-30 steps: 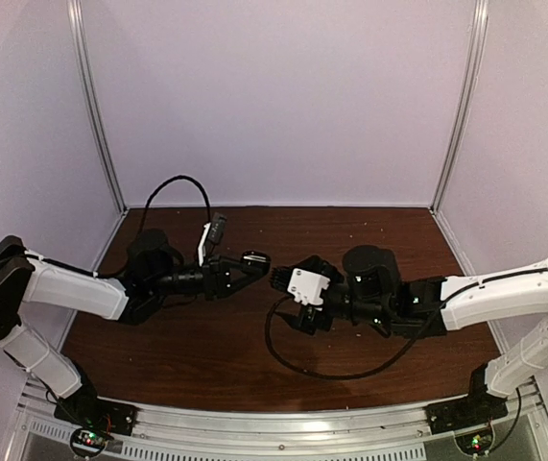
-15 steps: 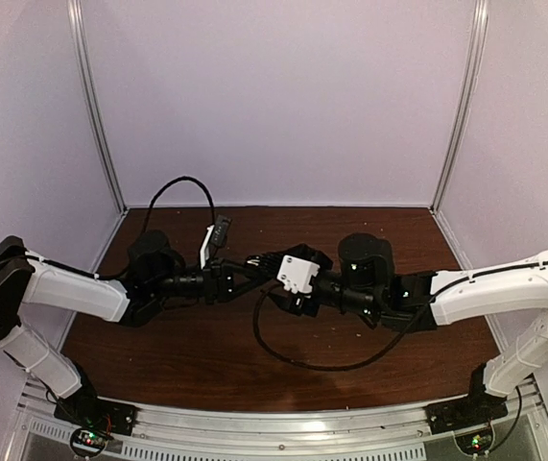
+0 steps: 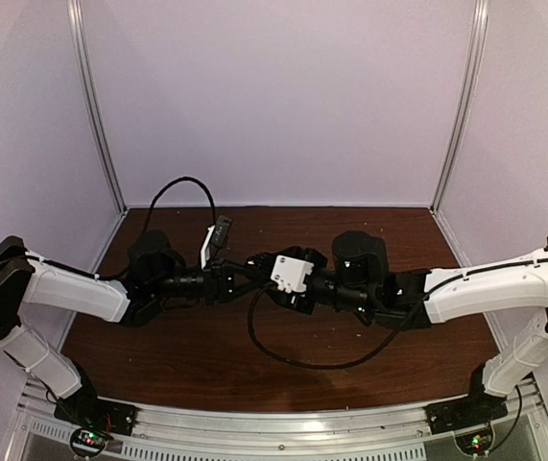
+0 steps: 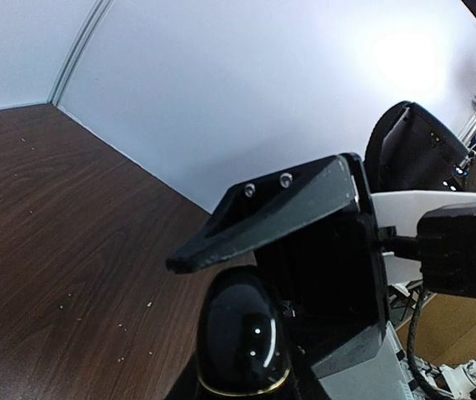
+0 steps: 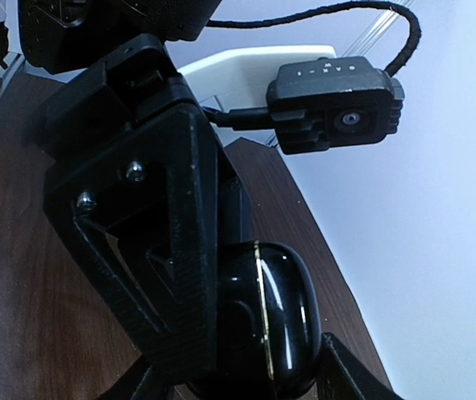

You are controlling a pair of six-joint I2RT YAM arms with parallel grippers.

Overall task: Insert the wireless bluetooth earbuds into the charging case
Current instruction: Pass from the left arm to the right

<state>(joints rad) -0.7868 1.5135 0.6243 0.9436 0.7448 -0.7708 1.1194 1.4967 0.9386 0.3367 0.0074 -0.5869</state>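
Woodgrain tabletop [image 3: 158, 355], pale lavender walls [image 3: 274, 96], black case [image 4: 242, 333]

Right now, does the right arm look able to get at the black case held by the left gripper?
Probably yes: the right gripper has its jaws either side of the black case, which the left gripper clamps above the table; nothing lies between them.

End effectors [image 3: 257, 269] tip to tip
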